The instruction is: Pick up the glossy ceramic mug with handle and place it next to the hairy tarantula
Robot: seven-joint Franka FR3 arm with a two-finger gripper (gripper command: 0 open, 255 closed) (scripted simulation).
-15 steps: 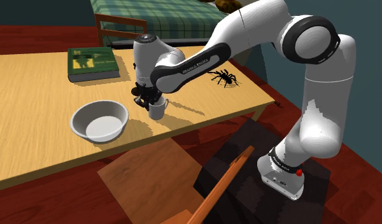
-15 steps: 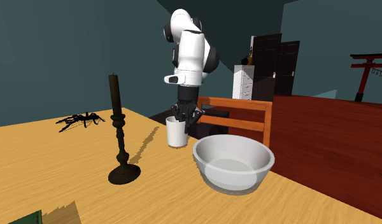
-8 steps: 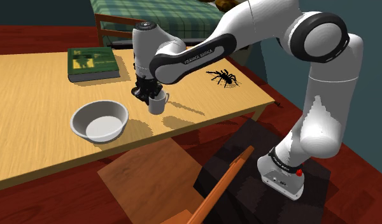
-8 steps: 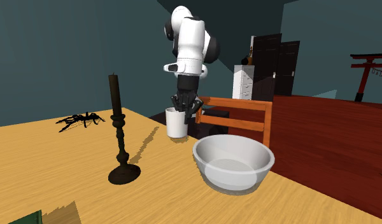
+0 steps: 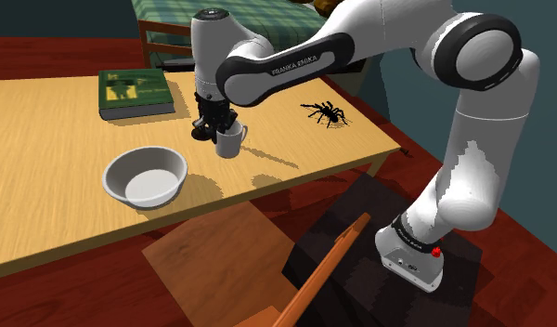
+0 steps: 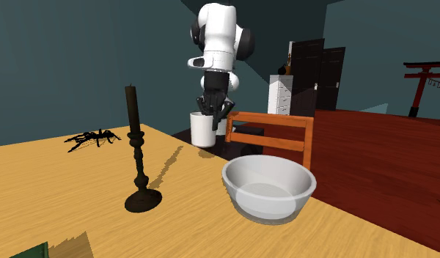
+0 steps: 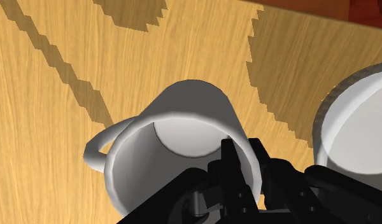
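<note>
In the shoulder view I see the green book (image 5: 135,91), then the white bowl (image 5: 145,176), then my jaws clamped on the rim of the white mug (image 5: 229,143), just above the bench (image 5: 45,204), well left of the black tarantula (image 5: 327,113).

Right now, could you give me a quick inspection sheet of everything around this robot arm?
Surface: wooden table, crossed by shadows.
Job's things: white mug in the gripper, apparently raised off the table; black tarantula near the table's corner, apart from the mug.
Clutter: white bowl, green book, dark candlestick.
Grippers: gripper shut on the mug's wall, one finger inside.
Cables: nothing seen.
Surroundings: wooden chair, bed with a checked cover, red-brown floor.
</note>
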